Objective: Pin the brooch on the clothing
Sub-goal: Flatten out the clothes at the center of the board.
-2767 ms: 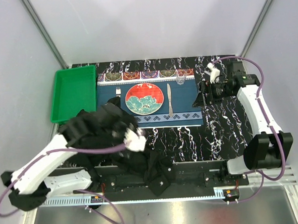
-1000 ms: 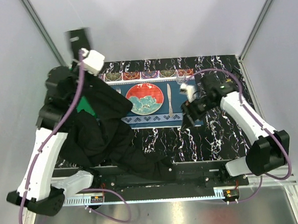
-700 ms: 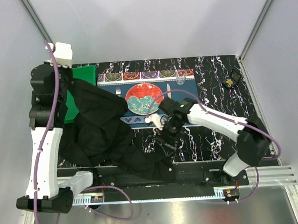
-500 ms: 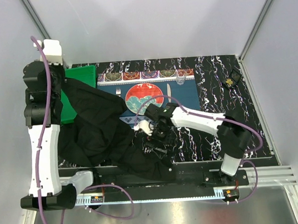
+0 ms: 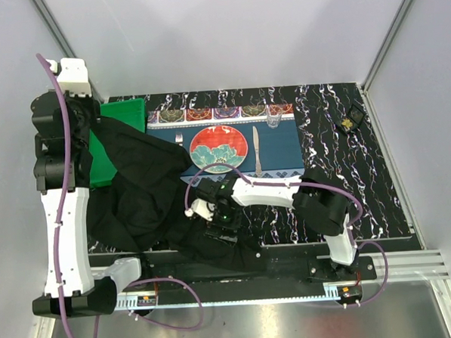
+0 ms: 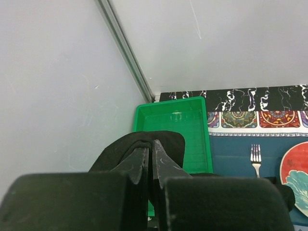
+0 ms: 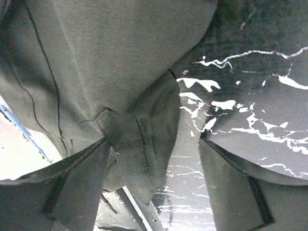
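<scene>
Right gripper is hovering low at bottom centre of the top view, jaws spread wide and gripping nothing. In its wrist view a folded corner of the shirt is sitting between the fingers, with the marbled table showing on the right. Can't tell if the pads are touching cloth.

Shirt is lying bunched, with its long axis running diagonally from bottom centre up to upper left. It is draping over the left end of the blue placemat and part of the green tray.

Left gripper is up at upper left, jaws pressed together. It is pinching a fold of black fabric and lifting that end off the table.

Plate, knife and glass are sitting on the mat mid-frame and aren't involved.

Brooch is a small gold speck lying on the table at far upper right, well apart from both grippers and the shirt. It's too small to read its long axis or pin side.

The relation that matters: the brooch is lying up and to the right of the right gripper, across the mat. The right arm is the nearer one and the only free one.

My read: the shirt is being spread out and pinning isn't started yet. The fetch is going to need the right arm swinging out to that far corner while the left is holding the cloth.
</scene>
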{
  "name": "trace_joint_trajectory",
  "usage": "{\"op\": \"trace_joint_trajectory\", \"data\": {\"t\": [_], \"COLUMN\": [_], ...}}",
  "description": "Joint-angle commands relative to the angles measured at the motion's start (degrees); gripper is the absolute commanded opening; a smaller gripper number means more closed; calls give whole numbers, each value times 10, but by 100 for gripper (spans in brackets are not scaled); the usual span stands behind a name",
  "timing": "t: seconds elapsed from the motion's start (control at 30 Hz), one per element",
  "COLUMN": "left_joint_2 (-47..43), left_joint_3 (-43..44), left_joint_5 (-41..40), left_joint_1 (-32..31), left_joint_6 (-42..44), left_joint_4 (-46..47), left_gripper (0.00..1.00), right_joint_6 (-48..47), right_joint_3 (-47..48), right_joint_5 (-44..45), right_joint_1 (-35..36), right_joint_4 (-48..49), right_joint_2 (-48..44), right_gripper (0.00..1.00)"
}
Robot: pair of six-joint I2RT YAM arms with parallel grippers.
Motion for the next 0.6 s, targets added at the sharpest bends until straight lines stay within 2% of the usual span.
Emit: {"op": "trace_joint_trajectory", "data": {"t": [0.0, 0.03, 0.07, 0.1, 0.13, 0.2, 0.33, 0.37, 0.43, 0.47, 0.57], "left_joint_2": [-2, -1, 0, 2, 2, 8, 22, 29, 38, 44, 86], "left_joint_3": [21, 24, 26, 30, 41, 58, 147, 163, 220, 242, 339], "left_joint_5": [17, 18, 19, 22, 25, 31, 32, 30, 21, 16, 6], "left_joint_1": [3, 3, 3, 3, 3, 3, 4, 2, 3, 3, 3], "left_joint_6": [-21, -23, -25, -27, -28, -29, -25, -22, -11, -8, -7], "left_joint_4": [20, 20, 19, 18, 16, 9, -8, -6, -3, 0, 2], "left_gripper": [0, 0, 0, 0, 0, 0, 0, 0, 0, 0, 0], "right_joint_6": [9, 5, -6, -10, -14, -18, -10, -15, -31, -40, -74], "right_joint_3": [-10, -21, -26, -32, -43, -53, -5, 12, 95, 116, 162], "right_joint_5": [43, 45, 51, 69, 81, 94, 67, 68, 60, 53, 61], "right_joint_1": [-2, -1, -3, -3, -6, -19, -136, -211, -290, -363, -450], "right_joint_4": [9, 5, 0, -9, -12, -22, -52, -57, -103, -109, -74], "right_joint_2": [9, 1, -6, -18, -49, -97, -260, -284, -312, -322, -385], "right_gripper": [75, 67, 36, 14, 0, 0, 0, 0, 0, 0, 0]}}
